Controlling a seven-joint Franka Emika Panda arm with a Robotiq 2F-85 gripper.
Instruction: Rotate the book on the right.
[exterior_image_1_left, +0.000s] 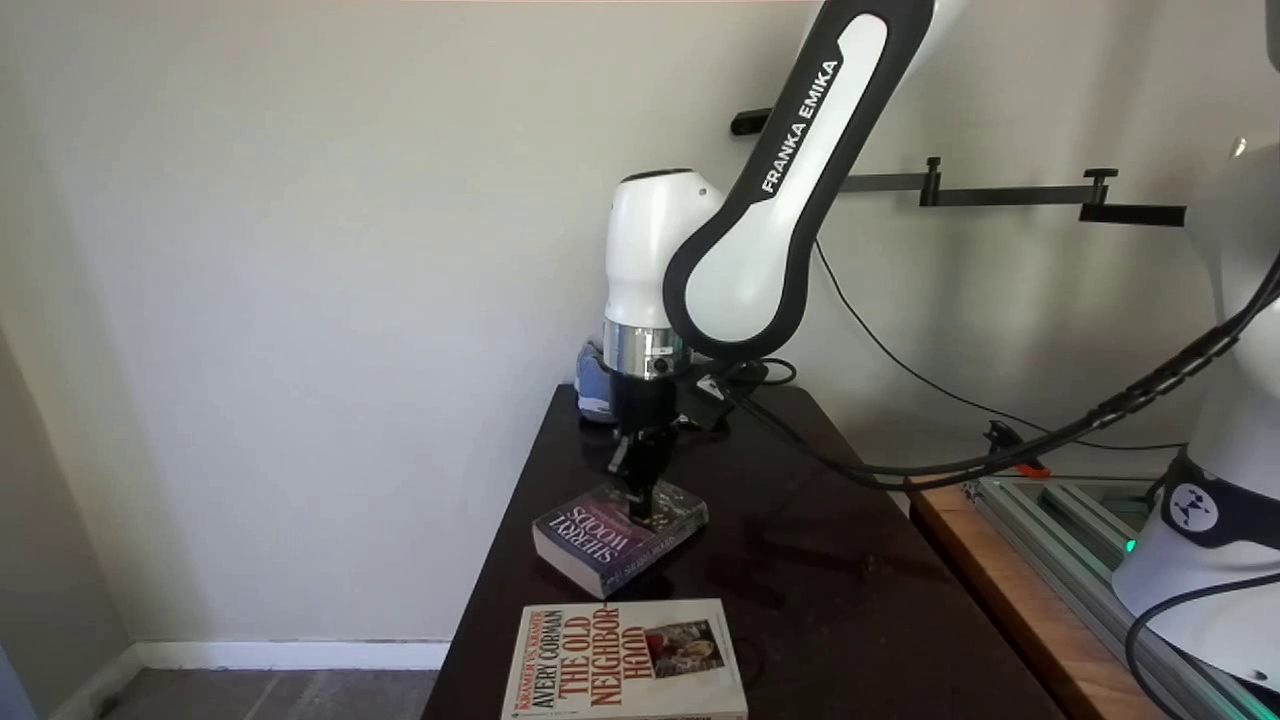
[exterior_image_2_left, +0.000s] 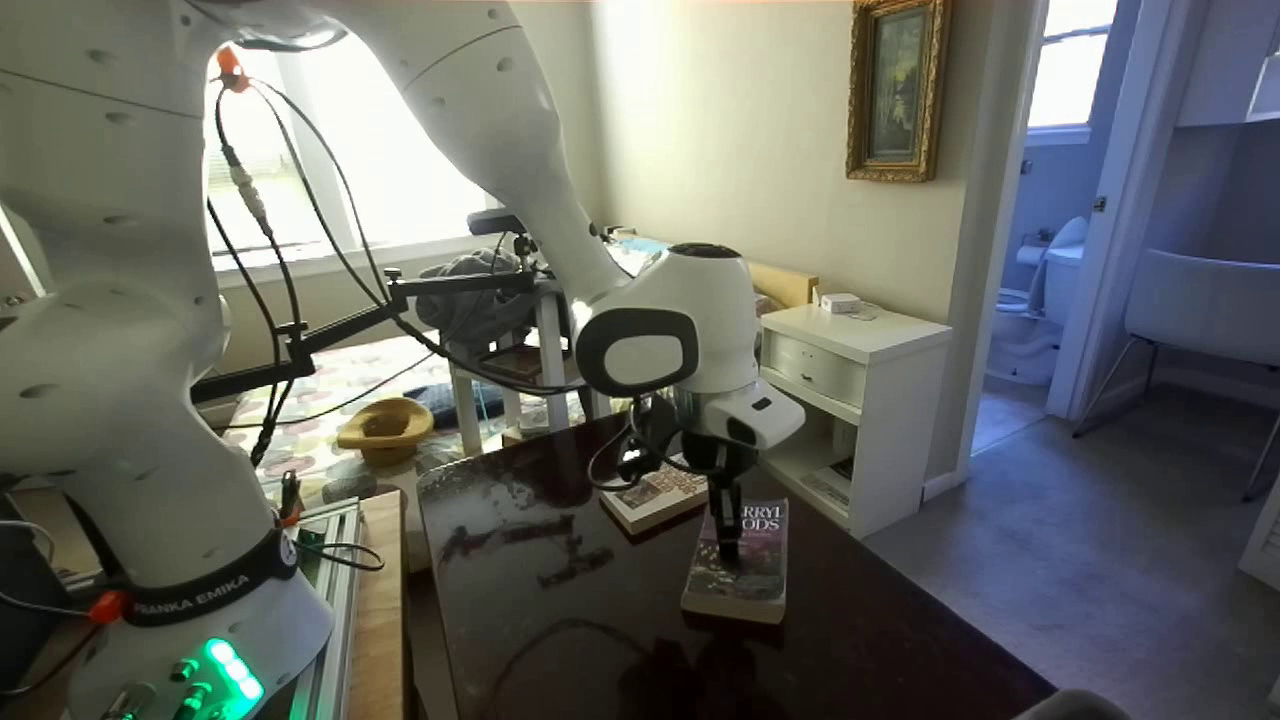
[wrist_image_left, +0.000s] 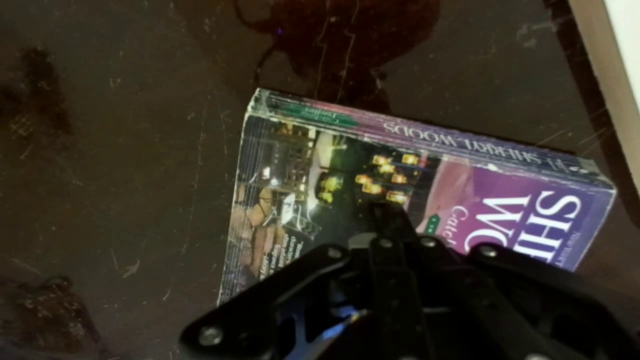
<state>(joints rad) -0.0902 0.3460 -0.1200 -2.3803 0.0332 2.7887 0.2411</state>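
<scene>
The book, a thick purple-and-dark paperback with pale lettering (exterior_image_1_left: 615, 545), lies flat and slanted on the dark table. It shows in both exterior views, and its spine and picture cover (wrist_image_left: 345, 185) fill the middle of the wrist view. From straight above, my gripper (exterior_image_1_left: 640, 513) points down with its fingers together and nothing between them. The fingertips (exterior_image_2_left: 729, 553) meet the cover near its centre and seem to press on it; exact contact is hard to tell. In the wrist view the gripper (wrist_image_left: 387, 207) hides part of the cover and the book's near edge.
A larger cream book with a red title (exterior_image_1_left: 625, 665) lies close beside the paperback; its edge (wrist_image_left: 602, 75) enters the wrist view. A blue-and-white object (exterior_image_1_left: 592, 390) stands at the table's end behind the arm. Dark cables (exterior_image_1_left: 960, 468) hang from the wrist over the table (exterior_image_1_left: 840, 620).
</scene>
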